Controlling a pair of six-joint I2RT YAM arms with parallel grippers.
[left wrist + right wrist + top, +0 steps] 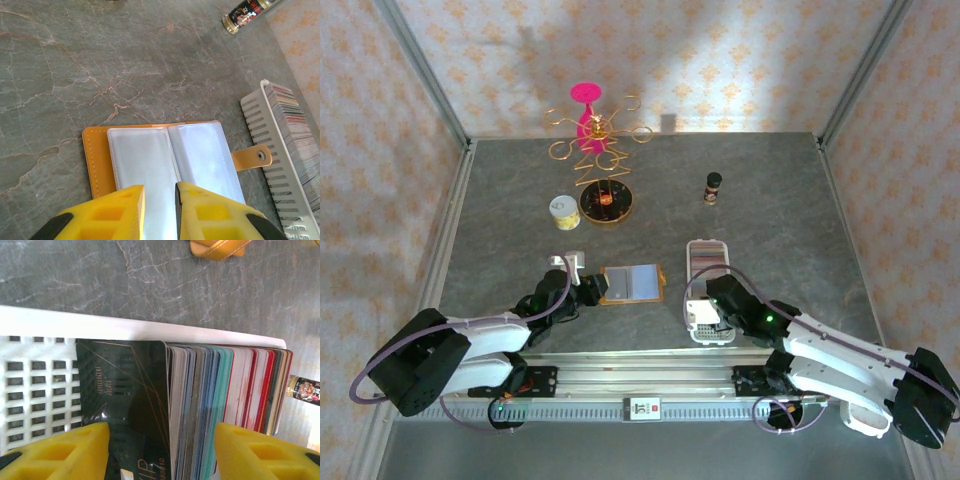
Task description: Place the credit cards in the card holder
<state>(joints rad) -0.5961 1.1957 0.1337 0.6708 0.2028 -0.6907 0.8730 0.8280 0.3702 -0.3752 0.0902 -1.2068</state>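
Note:
The orange card holder [632, 284] lies open on the table, its clear inner pockets [150, 165] facing up and its closing tab [252, 157] sticking out to the right. My left gripper [160, 210] is low at its left edge, the yellow fingers a narrow gap apart with nothing between them. The credit cards [220, 390] stand packed on edge in a long white slotted tray [40, 385]. A dark card [125, 390] leans at the front of the stack. My right gripper [162, 450] is open wide, one finger over the dark front card, the other over the cards farther back in the stack.
A small dark bottle [713, 187] stands behind the tray [708, 250]. A gold wire stand with a pink top [600, 150] and a small round tin [563, 212] sit at the back left. Metal frame posts and patterned walls enclose the table.

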